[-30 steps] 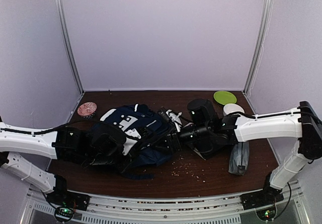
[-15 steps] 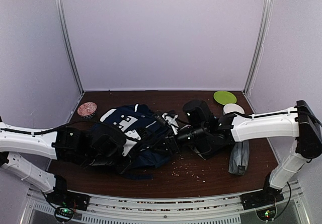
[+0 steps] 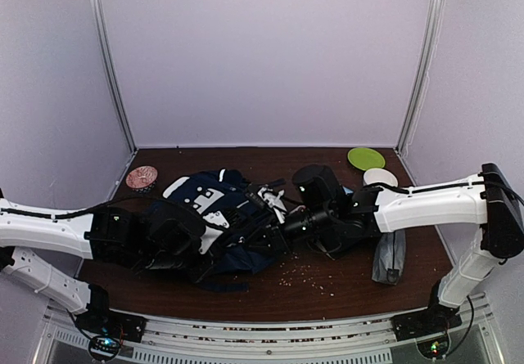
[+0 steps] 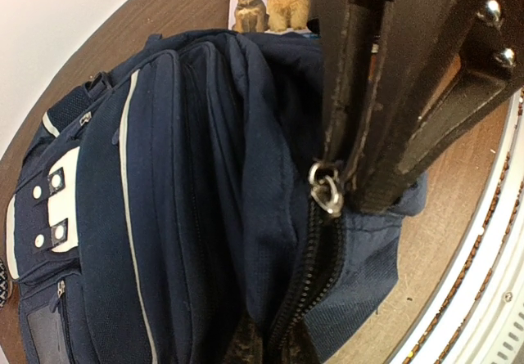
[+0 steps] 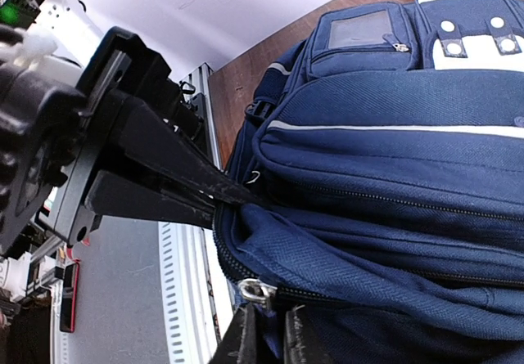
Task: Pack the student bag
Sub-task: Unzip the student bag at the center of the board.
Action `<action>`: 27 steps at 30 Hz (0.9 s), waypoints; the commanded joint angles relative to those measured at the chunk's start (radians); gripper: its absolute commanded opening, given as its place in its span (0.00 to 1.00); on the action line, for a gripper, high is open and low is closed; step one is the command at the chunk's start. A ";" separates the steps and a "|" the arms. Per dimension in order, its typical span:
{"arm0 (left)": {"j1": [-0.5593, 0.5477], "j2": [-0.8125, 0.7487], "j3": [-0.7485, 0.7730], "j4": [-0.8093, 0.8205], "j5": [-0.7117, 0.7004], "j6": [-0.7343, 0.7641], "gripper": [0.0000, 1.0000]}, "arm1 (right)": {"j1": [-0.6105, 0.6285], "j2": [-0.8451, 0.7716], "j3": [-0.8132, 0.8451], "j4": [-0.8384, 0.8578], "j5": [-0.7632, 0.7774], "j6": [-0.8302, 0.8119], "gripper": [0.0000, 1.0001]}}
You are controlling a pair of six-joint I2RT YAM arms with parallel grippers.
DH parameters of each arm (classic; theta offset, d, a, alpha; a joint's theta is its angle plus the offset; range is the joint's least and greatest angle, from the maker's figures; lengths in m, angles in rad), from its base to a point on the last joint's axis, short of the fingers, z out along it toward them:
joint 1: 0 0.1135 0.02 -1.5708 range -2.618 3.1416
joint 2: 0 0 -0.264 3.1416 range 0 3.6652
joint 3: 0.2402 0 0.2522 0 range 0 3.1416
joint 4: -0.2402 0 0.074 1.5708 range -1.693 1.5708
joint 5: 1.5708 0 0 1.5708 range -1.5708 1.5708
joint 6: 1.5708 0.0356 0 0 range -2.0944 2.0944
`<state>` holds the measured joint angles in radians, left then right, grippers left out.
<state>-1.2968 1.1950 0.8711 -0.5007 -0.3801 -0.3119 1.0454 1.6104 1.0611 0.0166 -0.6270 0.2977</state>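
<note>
Left gripper (image 4: 342, 176), right gripper (image 5: 268, 341) clamped (arms angled inward).

- The table (image 3: 352, 294) before me is dark brown wood.
- The student bag (image 3: 217, 208) lies left of the middle.
- A small patterned bowl (image 3: 142, 177) sits far left.
- A green plate (image 3: 366, 158) and a white dish (image 3: 379, 176) are far right, close together.
- A grey pouch (image 3: 389, 257) lies on the right.
- Small crumbs (image 3: 307, 274) are scattered near the middle.

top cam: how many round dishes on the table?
3: a pinkish patterned bowl at back left, a flat green plate at back right, a round white dish just nearer than it. The navy fabric backpack may hide more.
</note>
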 commanded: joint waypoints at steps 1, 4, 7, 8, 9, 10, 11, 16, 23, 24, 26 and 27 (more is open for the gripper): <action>0.004 -0.018 0.017 0.131 -0.052 -0.004 0.00 | 0.021 0.000 0.004 -0.023 -0.029 0.015 0.06; 0.004 -0.016 0.014 0.130 -0.055 -0.006 0.00 | 0.021 -0.016 0.001 -0.029 -0.024 0.017 0.00; 0.004 -0.015 0.010 0.129 -0.059 -0.006 0.00 | 0.021 -0.041 -0.008 -0.042 -0.014 0.016 0.00; 0.004 -0.015 0.007 0.129 -0.062 -0.006 0.00 | 0.022 -0.050 -0.012 -0.046 -0.007 0.016 0.00; 0.004 -0.015 0.005 0.128 -0.065 -0.007 0.00 | 0.021 -0.059 -0.015 -0.053 -0.001 0.015 0.00; 0.004 -0.015 0.004 0.128 -0.067 -0.007 0.00 | 0.022 -0.069 -0.019 -0.064 0.007 0.014 0.00; 0.004 -0.014 0.001 0.128 -0.069 -0.009 0.00 | 0.021 -0.079 -0.023 -0.075 0.021 0.012 0.00; 0.004 -0.002 -0.014 0.125 -0.080 -0.015 0.00 | 0.014 -0.135 -0.058 -0.129 0.158 0.022 0.00; 0.004 0.020 -0.026 0.128 -0.071 -0.026 0.00 | -0.040 -0.186 -0.136 -0.112 0.345 0.125 0.00; 0.004 0.020 -0.026 0.129 -0.071 -0.026 0.00 | -0.048 -0.194 -0.145 -0.107 0.374 0.144 0.00; 0.002 0.018 -0.029 0.132 -0.069 -0.026 0.00 | -0.070 -0.199 -0.160 -0.108 0.431 0.188 0.00; 0.001 0.016 -0.031 0.134 -0.069 -0.026 0.00 | -0.087 -0.200 -0.166 -0.107 0.452 0.213 0.00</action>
<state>-1.3025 1.2209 0.8471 -0.4068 -0.3828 -0.3134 1.0138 1.4437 0.9348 -0.0486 -0.3504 0.4122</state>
